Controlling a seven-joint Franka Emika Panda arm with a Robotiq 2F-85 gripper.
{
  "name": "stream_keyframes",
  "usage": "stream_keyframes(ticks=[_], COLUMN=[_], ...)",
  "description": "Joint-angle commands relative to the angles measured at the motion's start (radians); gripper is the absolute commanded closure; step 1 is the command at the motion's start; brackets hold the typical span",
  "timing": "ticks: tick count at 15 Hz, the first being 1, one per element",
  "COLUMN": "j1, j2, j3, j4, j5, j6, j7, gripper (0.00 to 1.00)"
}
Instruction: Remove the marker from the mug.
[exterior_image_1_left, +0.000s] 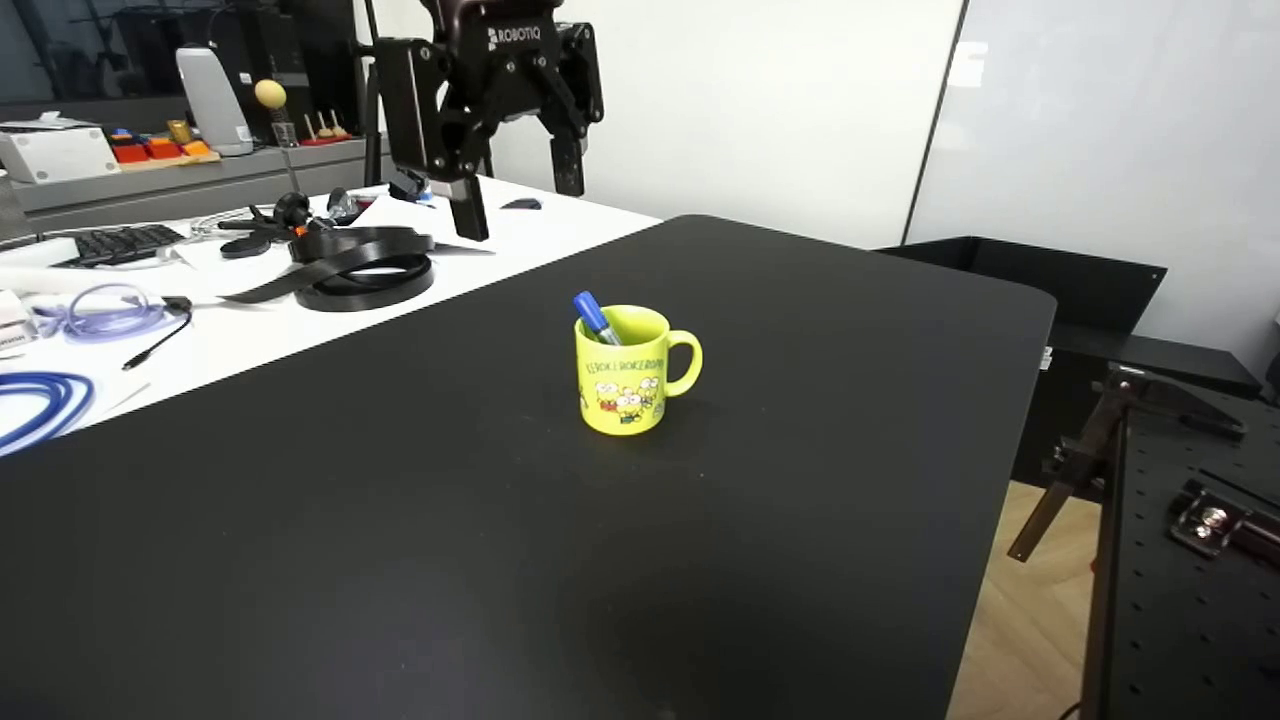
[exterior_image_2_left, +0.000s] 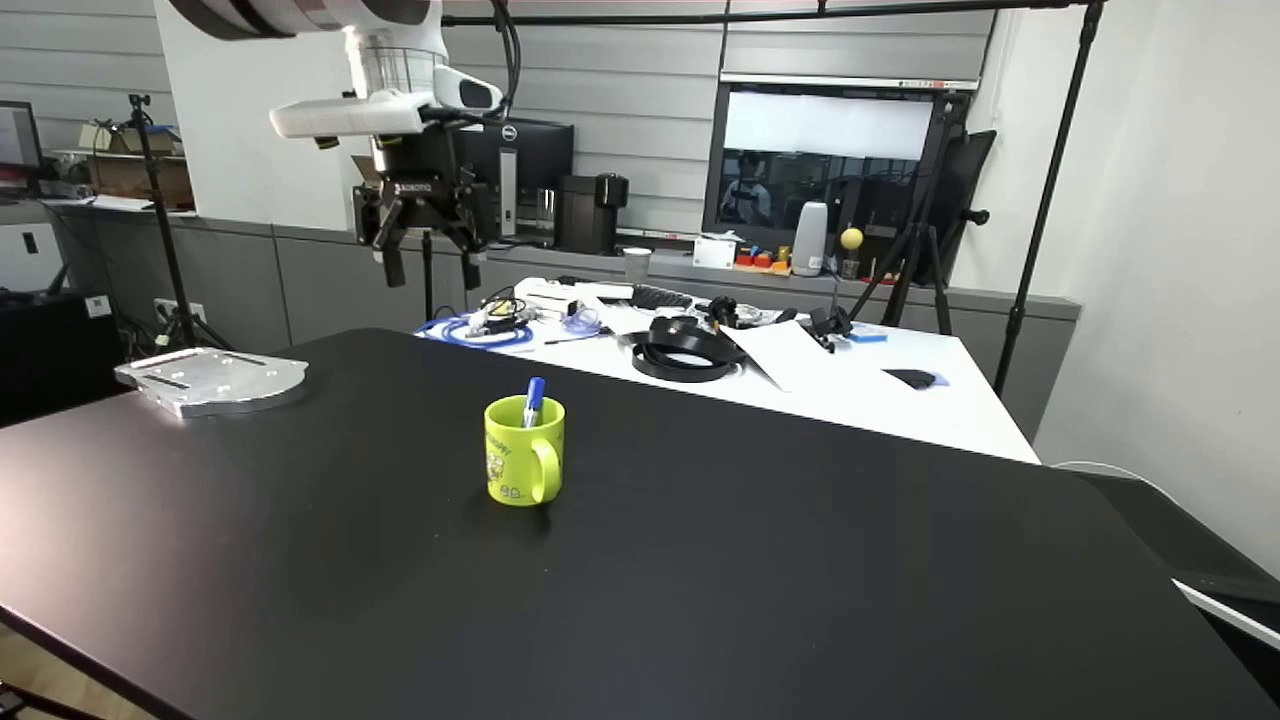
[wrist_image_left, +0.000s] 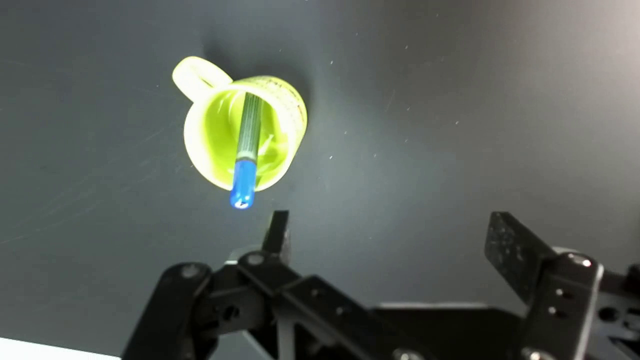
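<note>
The yellow mug (exterior_image_1_left: 622, 400) stands upright on the black table (exterior_image_1_left: 400, 540); it also shows in an exterior view (exterior_image_2_left: 508, 468) and the wrist view (wrist_image_left: 196, 145). The blue-capped marker (exterior_image_1_left: 592, 312) leans inside the mug with its cap above the rim, seen too in an exterior view (exterior_image_2_left: 534, 397). In the wrist view the marker (wrist_image_left: 244, 176) tilts over the near rim; its dark barrel lies inside. My gripper (exterior_image_1_left: 520, 195) is open and empty, above the table and apart from the mug. In the wrist view the gripper (wrist_image_left: 387, 222) has the marker cap beyond its left finger.
A white desk beside the table holds a coiled black strap (exterior_image_1_left: 365, 280), a blue cable coil (exterior_image_1_left: 45, 410) and a keyboard (exterior_image_1_left: 125, 245). A metal plate (exterior_image_2_left: 215, 382) is at the table's far left edge in an exterior view. A clamp-like tool (exterior_image_1_left: 1095, 430) is beyond the table's edge.
</note>
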Motion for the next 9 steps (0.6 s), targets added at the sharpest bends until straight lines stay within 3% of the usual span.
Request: stream_keyframes(ticks=[1,9], j1=[-0.002,-0.036], j2=[0.034,0.169], j3=[-0.062,-0.142], j4=[0.024,0.154], j5=[-0.089,-0.065], j6=[0.059,-0.064], j7=[0.123,0.094], gripper=[0.0,0.0])
